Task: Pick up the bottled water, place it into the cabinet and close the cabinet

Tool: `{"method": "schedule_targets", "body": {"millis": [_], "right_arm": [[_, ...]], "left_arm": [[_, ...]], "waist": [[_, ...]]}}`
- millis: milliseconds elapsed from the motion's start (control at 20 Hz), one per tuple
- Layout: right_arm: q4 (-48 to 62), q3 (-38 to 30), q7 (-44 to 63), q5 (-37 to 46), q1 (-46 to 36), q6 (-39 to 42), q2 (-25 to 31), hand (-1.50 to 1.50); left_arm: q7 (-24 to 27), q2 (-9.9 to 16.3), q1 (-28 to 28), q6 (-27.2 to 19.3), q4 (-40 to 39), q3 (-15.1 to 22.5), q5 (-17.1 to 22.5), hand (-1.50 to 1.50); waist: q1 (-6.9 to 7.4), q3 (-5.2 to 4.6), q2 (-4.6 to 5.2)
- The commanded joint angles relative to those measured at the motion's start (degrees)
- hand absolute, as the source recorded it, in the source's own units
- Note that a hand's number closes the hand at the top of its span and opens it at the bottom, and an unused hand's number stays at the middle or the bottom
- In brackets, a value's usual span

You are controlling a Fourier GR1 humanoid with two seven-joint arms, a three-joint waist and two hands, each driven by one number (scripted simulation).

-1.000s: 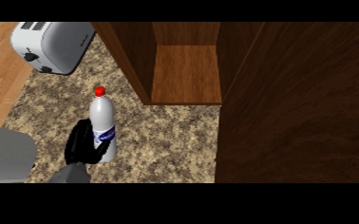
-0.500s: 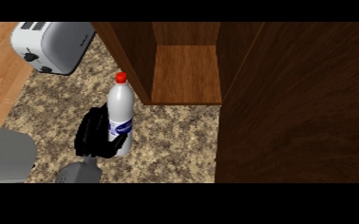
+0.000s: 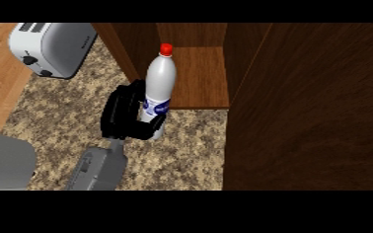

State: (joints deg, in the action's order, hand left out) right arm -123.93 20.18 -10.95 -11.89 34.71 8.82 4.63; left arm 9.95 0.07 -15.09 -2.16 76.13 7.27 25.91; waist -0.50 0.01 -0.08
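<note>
The bottled water [image 3: 158, 86] is a white bottle with a red cap and a blue label. It stands upright in my left hand [image 3: 125, 113], which is shut on its lower half from the left side, with digits wrapped around its base. My grey forearm comes in from the lower left. The bottle's cap and upper body overlap the front left part of the open cabinet's wooden shelf [image 3: 200, 74]. Whether the bottle touches the counter is hidden by the hand. The cabinet door [image 3: 302, 108] stands open, filling the right side. My right hand does not show.
A silver toaster [image 3: 51, 47] sits at the back left on the speckled counter [image 3: 182, 148]. The cabinet's left wall [image 3: 128, 47] rises just behind my hand. A grey shape [image 3: 15, 163] lies at the lower left edge.
My left hand has carried the bottle to the right and farther back, from the open counter up to the cabinet's front left corner. The toaster and door have not moved.
</note>
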Motion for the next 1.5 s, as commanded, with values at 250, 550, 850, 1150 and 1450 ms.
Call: {"method": "schedule_targets", "body": {"millis": [250,550,850,1150,1450], "right_arm": [[2.6,-1.7,-2.8,-1.4,-0.4,1.3,1.4,-1.50],[4.8,-3.7,-0.7,-3.7,-4.1,1.1,1.3,-1.50],[2.5,-0.5,-1.2,-1.9,-2.7,0.4,0.3,-1.50],[3.4,-2.7,0.4,-4.7,-4.3,1.2,1.3,-1.50],[3.6,-3.9,1.6,-5.7,-5.7,0.6,1.4,-1.50]], "left_arm": [[2.5,-0.1,-13.7,-16.7,-6.7,9.4,-1.2,1.50],[-0.2,-0.1,-23.8,-18.6,-14.9,6.4,-4.2,1.50],[-3.6,-0.1,-28.8,-27.1,-16.3,8.1,-8.9,1.50],[0.4,0.0,-35.9,-27.8,-30.3,4.1,-8.8,1.50],[5.4,0.2,-43.4,-28.2,-45.5,2.2,-12.8,1.50]], "waist": [[-0.60,0.01,0.12],[-0.89,0.01,0.36],[-1.93,0.04,0.40],[-2.40,-0.01,0.83],[-2.19,0.00,1.03]]}}
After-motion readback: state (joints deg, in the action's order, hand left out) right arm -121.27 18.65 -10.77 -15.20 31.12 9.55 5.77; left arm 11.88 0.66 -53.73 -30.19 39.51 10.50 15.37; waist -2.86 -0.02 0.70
